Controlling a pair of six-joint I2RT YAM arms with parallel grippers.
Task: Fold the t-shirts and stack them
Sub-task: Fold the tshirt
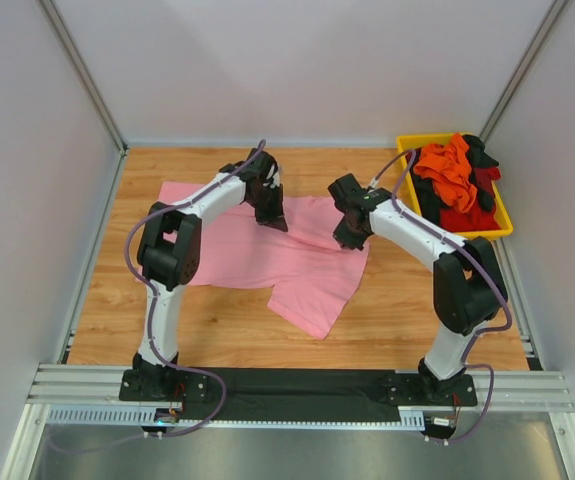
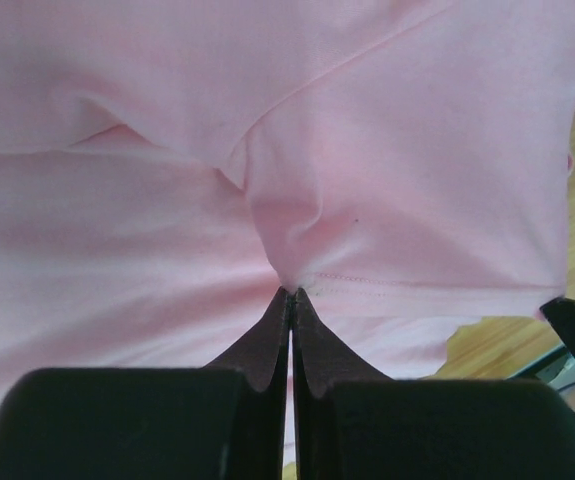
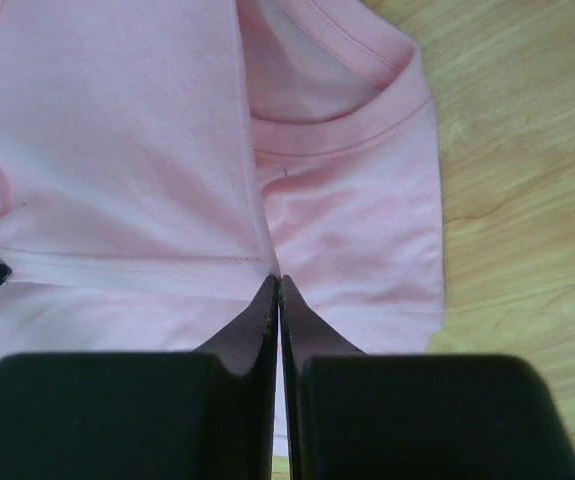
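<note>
Pink t-shirt [image 1: 257, 255] is pinched at its hem by left claw [image 2: 290, 292] and right claw [image 3: 277, 280], fingers pressed together.

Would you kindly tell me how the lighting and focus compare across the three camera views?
Top external view: soft, even light, the light pink cloth t-shirt sharp. Left wrist view: hem stitching crisp, the left gripper dark and soft-edged near the lens. Right wrist view: wooden table top grain sharp, right gripper likewise soft.
</note>
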